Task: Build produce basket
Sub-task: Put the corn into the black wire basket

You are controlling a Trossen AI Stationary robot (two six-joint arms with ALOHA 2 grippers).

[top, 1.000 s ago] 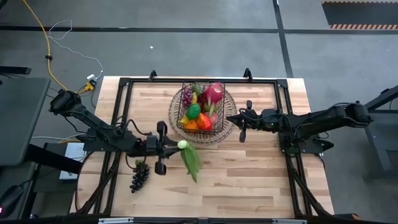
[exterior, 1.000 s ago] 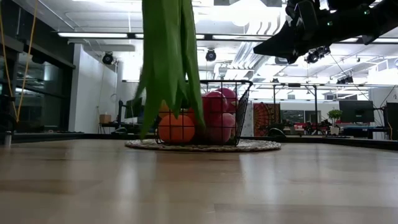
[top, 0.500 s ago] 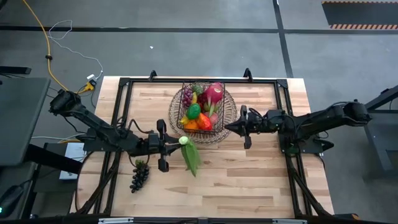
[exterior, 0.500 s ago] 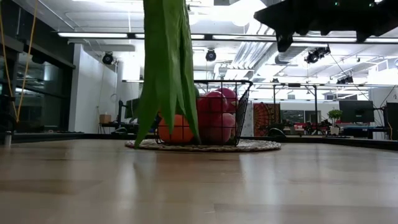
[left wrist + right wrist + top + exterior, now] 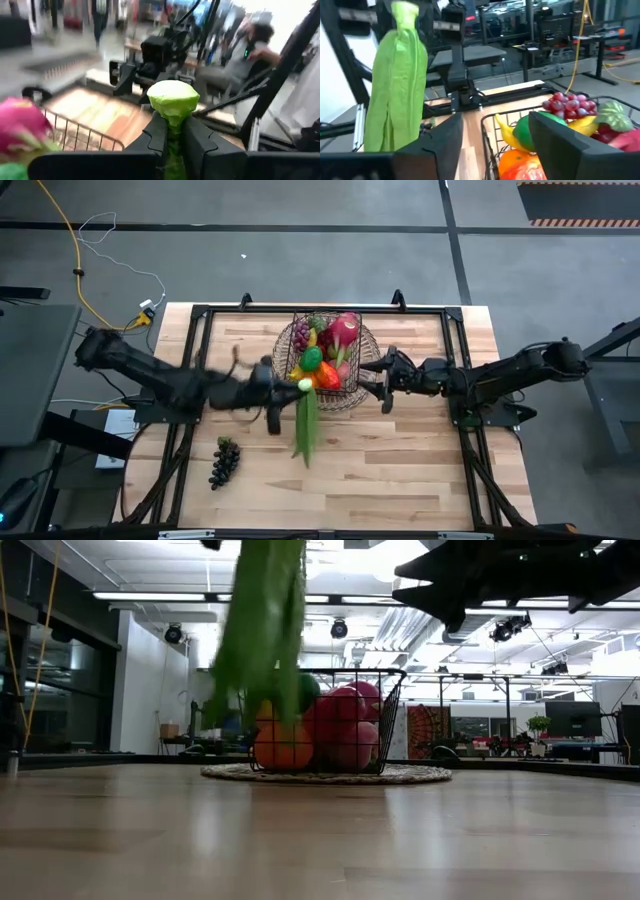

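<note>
A bunch of dark grapes [image 5: 224, 462] lies alone on the wooden table [image 5: 400, 460] at the near left, well apart from everything else. Right of it, the left gripper [image 5: 278, 387] is raised above the table, its fingers [image 5: 159, 134] pinched tight on the pale green stem end of the long green beans [image 5: 305, 423], which hang down in a bundle below it; in the low view the beans [image 5: 262, 625] dangle clear of the tabletop in front of the basket. Just right of that gripper, at the far middle of the table, the dark wire basket [image 5: 296, 340] stands on a round woven tray [image 5: 366, 392]. Inside the basket sit purple grapes [image 5: 301, 335], a banana [image 5: 506, 136], a green fruit [image 5: 312, 358], an orange [image 5: 283, 746], a red piece [image 5: 328, 375] and the pink dragon fruit [image 5: 344, 329]. On the right side of the basket, the right gripper [image 5: 384, 379] hovers over the tray's edge, its fingers [image 5: 565, 141] spread partly apart and holding nothing, pointed toward the basket's right wall. In the left wrist view a person [image 5: 250, 47] sits in the room beyond the table.
</note>
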